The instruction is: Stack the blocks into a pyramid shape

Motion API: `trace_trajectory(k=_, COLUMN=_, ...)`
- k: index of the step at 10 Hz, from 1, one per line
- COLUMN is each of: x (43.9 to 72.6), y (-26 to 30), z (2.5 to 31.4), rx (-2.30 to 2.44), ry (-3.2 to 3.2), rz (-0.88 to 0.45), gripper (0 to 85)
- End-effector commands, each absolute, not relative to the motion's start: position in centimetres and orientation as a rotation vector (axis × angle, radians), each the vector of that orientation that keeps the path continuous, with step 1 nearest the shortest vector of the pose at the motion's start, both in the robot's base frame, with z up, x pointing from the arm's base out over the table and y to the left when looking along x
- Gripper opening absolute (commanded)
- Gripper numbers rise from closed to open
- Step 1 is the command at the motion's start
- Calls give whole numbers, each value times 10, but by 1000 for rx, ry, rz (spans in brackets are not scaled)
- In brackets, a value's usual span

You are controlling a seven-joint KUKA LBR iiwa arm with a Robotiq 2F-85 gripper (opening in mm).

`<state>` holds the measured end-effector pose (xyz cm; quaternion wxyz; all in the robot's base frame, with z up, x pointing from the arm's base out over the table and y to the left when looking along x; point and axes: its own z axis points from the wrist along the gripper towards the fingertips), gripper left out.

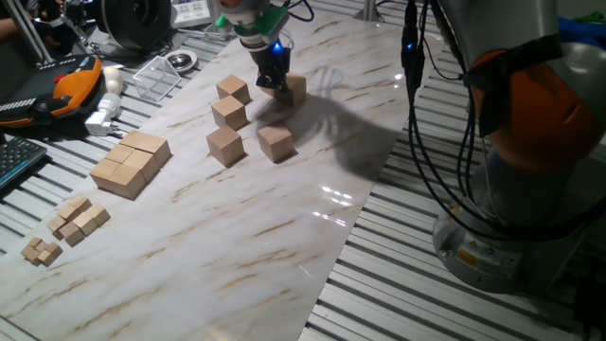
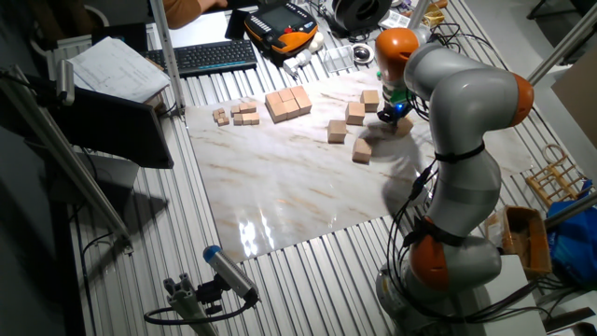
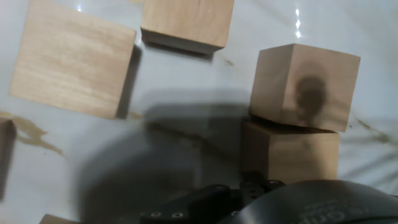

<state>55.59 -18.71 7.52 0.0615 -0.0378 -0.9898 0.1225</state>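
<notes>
Marble-patterned counter [image 1: 237, 246] carries everything, and the grey and orange arm [image 2: 457, 121] reaches over its far right part. Next in size, a flat slab of joined wooden cubes [image 1: 130, 163] lies on the left side, well apart from the work.

Six plain wooden blocks come next. In the one fixed view four of them lie singly: one far block [image 1: 233, 90], one just nearer [image 1: 229, 113], and two nearest ones, the left [image 1: 225, 147] and the right [image 1: 275, 143], apart from each other. To the far right, a side-by-side pair [image 1: 294, 90] stands just beside the hand [image 1: 273, 83]. The hand view shows this pair plainly: the two blocks sit next to each other on the counter, a little askew.

The hand is low over the counter, right beside the pair and left of it in the one fixed view. Its fingers are closed; in the hand view only dark parts of it show at the bottom edge, and nothing is seen between them.

Smallest, a cluster of tiny wooden cubes [image 1: 68, 225] lies at the near left of the counter.
</notes>
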Motion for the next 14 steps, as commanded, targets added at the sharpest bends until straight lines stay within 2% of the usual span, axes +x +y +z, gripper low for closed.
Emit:
trace_trajectory(k=1, x=555, y=-184, z=76, rx=-124, ry=-2984, rz=334, gripper=0)
trace_trajectory(k=6, x=521, y=-166, z=73, rx=-79, ry=-2956, rz=417, gripper=0)
trace_trajectory(k=11, x=511, y=-189, z=73, rx=-6, ry=-2968, rz=430, gripper=0)
trace_trajectory(k=14, x=522, y=-200, z=75, rx=22, ry=-2977, rz=427, gripper=0)
